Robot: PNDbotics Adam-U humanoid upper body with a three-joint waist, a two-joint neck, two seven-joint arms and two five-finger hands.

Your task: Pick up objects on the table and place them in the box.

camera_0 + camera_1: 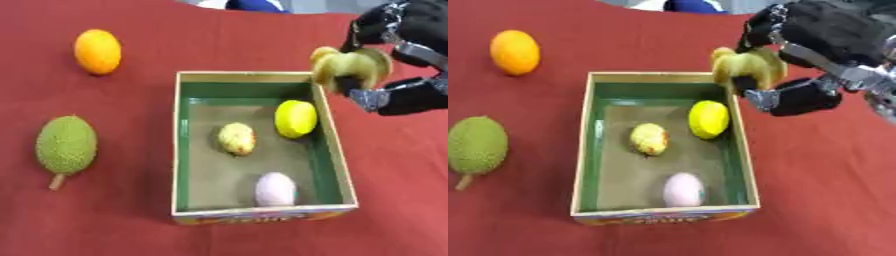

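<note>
My right hand (815, 55) comes in from the upper right and is shut on a yellow-green lumpy fruit (350, 67), held above the far right corner of the box (179, 150). Inside the green-walled box lie a yellow lemon (296, 118), a small yellowish bumpy fruit (236, 138) and a pale pink egg-shaped thing (276, 189). On the red cloth to the box's left sit an orange (97, 51) and a green spiky jackfruit (66, 145) with a short stem. My left hand shows in neither view.
A red cloth (394, 200) covers the whole table. Something blue and white (254, 5) shows at the far edge. Bare cloth lies to the right of the box and in front of it.
</note>
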